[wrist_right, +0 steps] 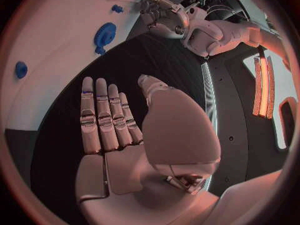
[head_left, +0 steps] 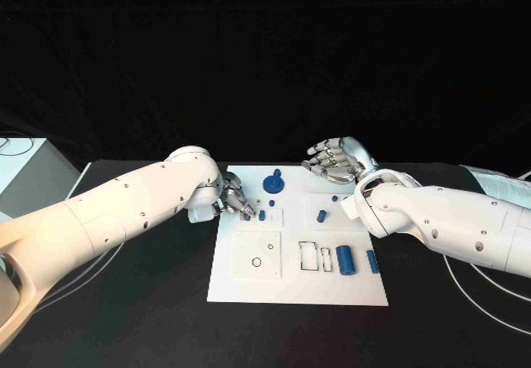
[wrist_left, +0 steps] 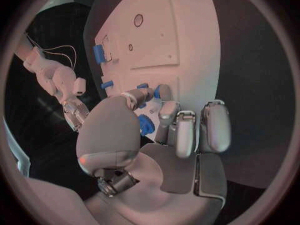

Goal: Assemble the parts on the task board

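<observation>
The white task board (head_left: 298, 285) lies in the middle of the black table. My left hand (head_left: 230, 198) is at its left far part, fingers curled down; it pinches a small blue peg (head_left: 245, 215) against the board, the same peg (wrist_left: 145, 123) sitting between thumb and fingers (wrist_left: 177, 130). Another small peg (head_left: 262, 215) stands just beside it. My right hand (head_left: 335, 162) hovers over the board's far edge, fingers (wrist_right: 103, 115) stretched flat and holding nothing. A round blue disc (head_left: 275, 182) lies between the two hands, and the disc (wrist_right: 105, 34) is beyond the fingertips.
On the board's right half lie a blue cylinder (head_left: 346, 259), a blue bar (head_left: 373, 261) and two small blue pieces (head_left: 321, 216) (head_left: 335, 198). Outlined slots (head_left: 308, 256) mark its near middle. A pale box (head_left: 28, 172) stands far left; cables (head_left: 487, 287) run at right.
</observation>
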`<state>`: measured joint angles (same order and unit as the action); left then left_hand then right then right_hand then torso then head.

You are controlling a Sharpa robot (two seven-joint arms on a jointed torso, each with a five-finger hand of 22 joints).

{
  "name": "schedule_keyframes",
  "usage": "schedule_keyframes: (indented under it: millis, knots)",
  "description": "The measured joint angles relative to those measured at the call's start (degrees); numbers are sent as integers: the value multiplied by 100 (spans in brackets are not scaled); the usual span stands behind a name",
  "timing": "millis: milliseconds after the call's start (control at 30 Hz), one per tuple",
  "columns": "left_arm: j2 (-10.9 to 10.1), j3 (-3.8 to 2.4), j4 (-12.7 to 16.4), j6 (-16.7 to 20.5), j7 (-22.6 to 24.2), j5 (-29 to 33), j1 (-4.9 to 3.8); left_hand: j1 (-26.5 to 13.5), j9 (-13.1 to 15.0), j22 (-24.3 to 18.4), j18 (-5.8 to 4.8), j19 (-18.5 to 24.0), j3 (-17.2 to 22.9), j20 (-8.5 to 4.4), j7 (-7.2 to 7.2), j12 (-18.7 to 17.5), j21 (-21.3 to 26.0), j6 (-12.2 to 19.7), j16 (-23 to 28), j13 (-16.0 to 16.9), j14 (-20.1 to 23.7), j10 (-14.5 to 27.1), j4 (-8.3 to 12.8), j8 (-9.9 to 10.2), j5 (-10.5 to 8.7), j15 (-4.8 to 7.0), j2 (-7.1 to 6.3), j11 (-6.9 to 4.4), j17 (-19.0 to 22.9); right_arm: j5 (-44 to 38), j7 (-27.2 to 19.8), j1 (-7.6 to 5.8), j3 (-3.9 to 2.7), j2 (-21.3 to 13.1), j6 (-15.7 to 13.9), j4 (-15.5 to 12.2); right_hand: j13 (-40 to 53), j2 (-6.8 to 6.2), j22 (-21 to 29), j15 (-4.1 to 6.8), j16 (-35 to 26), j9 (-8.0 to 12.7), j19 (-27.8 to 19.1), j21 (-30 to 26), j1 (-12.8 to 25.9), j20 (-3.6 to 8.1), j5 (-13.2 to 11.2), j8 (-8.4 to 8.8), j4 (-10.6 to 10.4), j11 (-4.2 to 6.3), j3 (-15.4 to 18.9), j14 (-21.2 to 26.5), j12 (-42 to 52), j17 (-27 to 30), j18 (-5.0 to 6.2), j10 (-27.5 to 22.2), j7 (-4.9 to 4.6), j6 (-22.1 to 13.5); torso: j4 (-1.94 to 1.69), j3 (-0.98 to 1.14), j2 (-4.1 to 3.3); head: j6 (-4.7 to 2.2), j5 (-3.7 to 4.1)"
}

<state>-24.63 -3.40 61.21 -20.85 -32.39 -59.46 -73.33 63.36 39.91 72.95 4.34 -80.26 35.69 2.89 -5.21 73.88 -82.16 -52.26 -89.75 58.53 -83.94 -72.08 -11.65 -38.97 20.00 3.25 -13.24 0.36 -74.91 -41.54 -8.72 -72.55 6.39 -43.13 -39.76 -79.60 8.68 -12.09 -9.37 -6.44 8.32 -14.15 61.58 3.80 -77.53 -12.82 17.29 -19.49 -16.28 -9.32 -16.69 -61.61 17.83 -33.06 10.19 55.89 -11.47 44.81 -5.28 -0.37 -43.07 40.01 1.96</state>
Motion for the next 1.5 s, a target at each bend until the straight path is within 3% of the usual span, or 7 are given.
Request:
schedule_keyframes:
  millis: [467,700,1000,1200,1300,1367,1500]
  knots:
    - [-43,9,58,125,7,-31,20,3,-54,0,1,0,-823,0,50,23,23,-52,0,-7,0,11,-440,-33,0,1,-89,-8,0,2,0,0,0,-13,3,-16,-14,0,11,0,-23,5,0,0,0,0,35,0,0,0,0,0,0,12,0,0,0,0,4,4,1,-13,3]
    - [-123,10,174,191,21,-68,33,3,-54,-4,1,0,-1020,0,69,23,23,-71,0,-7,0,21,-491,-33,-22,1,-89,-18,0,5,0,0,0,-22,4,-17,-14,0,11,0,-23,5,0,0,0,0,35,0,0,0,0,0,0,12,0,0,0,0,5,3,-1,-18,7]
    - [-301,14,431,366,57,-109,69,-35,-42,-10,0,0,-1421,-1,94,46,45,-47,0,-14,0,21,-501,-28,-481,1,-51,-17,0,7,-1,2,0,-27,7,-18,-24,0,20,0,-23,5,0,0,0,0,35,0,0,0,0,0,-22,21,0,0,1,1,3,-4,-1,-24,19]
    - [-485,10,669,469,85,-104,89,34,-26,-90,0,3,-1508,-1,113,22,95,-26,27,-124,0,79,-497,639,-481,1,15,-3,0,9,-2,3,0,-33,9,-15,-24,0,19,0,-23,5,0,0,0,0,35,0,0,0,0,0,-22,21,0,0,1,1,1,-7,3,-28,30]
    - [-587,-5,775,499,99,-66,106,384,-33,-248,0,136,-1528,14,121,-159,201,90,71,-428,-14,365,-488,673,-420,-13,98,37,0,9,-2,3,0,-35,10,-13,-24,0,19,0,-23,10,0,0,0,0,35,0,0,0,0,0,-22,21,0,0,1,1,-3,-7,5,-32,34]
    - [-635,-21,842,513,118,-24,117,515,-36,-309,0,166,-1505,38,12,-236,222,206,71,-571,-10,494,-512,674,-413,-51,117,61,0,9,-2,4,0,-35,11,-13,-24,0,19,0,-23,10,0,0,0,0,35,0,0,0,0,0,-22,21,0,0,1,1,-4,-7,5,-36,38]
    - [-748,-67,950,562,159,105,148,525,-56,-332,0,178,-1496,50,-73,-252,222,324,101,-601,2,534,-503,690,-413,-62,116,67,0,10,-2,9,0,-37,13,-11,-24,0,19,0,-23,10,1,0,0,0,35,0,0,0,0,0,-22,21,0,0,1,1,-2,-7,4,-46,40]
